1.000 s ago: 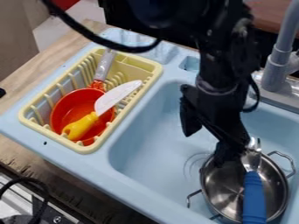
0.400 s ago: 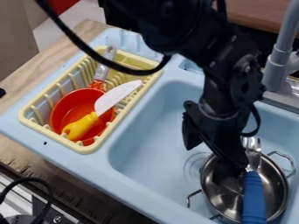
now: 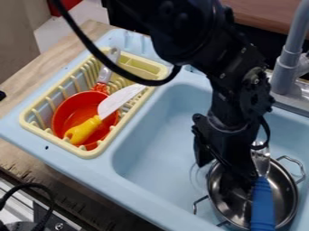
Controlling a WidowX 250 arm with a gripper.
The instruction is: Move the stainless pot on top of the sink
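Pot [image 3: 232, 210] of stainless steel sits in the basin of the light-blue sink [image 3: 138, 155], between four and five o'clock in the camera view. One wire handle loops out from its rim between one and two o'clock, the other near eight. A fork [image 3: 263, 204] with a blue handle lies across the pot, its metal end towards twelve o'clock, the handle towards six.

The arm [image 3: 232, 76] comes in from twelve o'clock and slants down to the pot. Its black tool [image 3: 222, 170] is open, holding nothing, at the pot's rim around ten to eleven o'clock: one finger is just outside the rim, the other reaches over the inside. Whether either touches the metal, I cannot tell.

Over towards nine and ten o'clock, a pale-yellow dish rack [image 3: 91, 152] rests on the sink. In it is a red pan [image 3: 69, 113], its grey handle pointing to about one o'clock. A knife [image 3: 84, 131] lies over the pan, yellow handle at the seven o'clock end and white blade towards one. A grey faucet [image 3: 288, 67] stands at two o'clock, and the wooden worktop [image 3: 21, 155] shows beside the sink from eight round to ten. A black cable [image 3: 91, 47] curves across the rack near eleven.
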